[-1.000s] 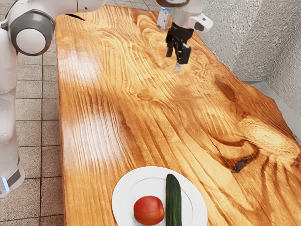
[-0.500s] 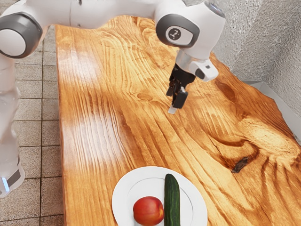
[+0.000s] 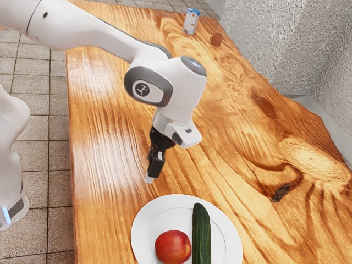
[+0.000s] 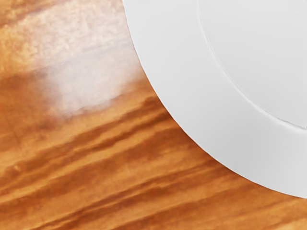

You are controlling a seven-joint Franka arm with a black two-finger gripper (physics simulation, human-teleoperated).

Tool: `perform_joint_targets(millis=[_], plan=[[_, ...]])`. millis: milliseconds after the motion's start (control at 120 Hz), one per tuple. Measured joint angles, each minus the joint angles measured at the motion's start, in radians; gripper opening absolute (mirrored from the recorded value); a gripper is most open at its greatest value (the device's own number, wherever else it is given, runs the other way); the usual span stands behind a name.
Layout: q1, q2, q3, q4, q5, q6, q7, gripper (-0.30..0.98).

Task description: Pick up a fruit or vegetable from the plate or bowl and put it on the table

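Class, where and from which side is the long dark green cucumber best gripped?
Probably from above, closing across the narrow width of the long dark green cucumber, on the stretch reaching past the round red fruit toward the black end effector. It lies flat and slim, and that stretch looks free on both sides, while beside the fruit there seems little room.

glossy grained wood table (image 3: 104, 126), smooth white plate (image 3: 144, 231), rough grey wall (image 3: 291, 44), smooth-skinned red fruit (image 3: 172, 247), matt floor tiles (image 3: 34, 158)
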Motion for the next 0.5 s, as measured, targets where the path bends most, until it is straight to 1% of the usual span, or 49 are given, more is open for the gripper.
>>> perform_joint_targets(millis=[108,233,300,500], plan=[[-0.046,-0.024,0.005,-0.03,-0.009,0.1,0.023,0.69],[-0.069,-0.039,0.001,-0.024,-0.011,0.166,0.045,0.69],[-0.086,-0.031,-0.003,-0.006,-0.009,0.189,0.055,0.69],[-0.191,0.014,-0.009,0.004,-0.008,0.263,0.08,0.69]])
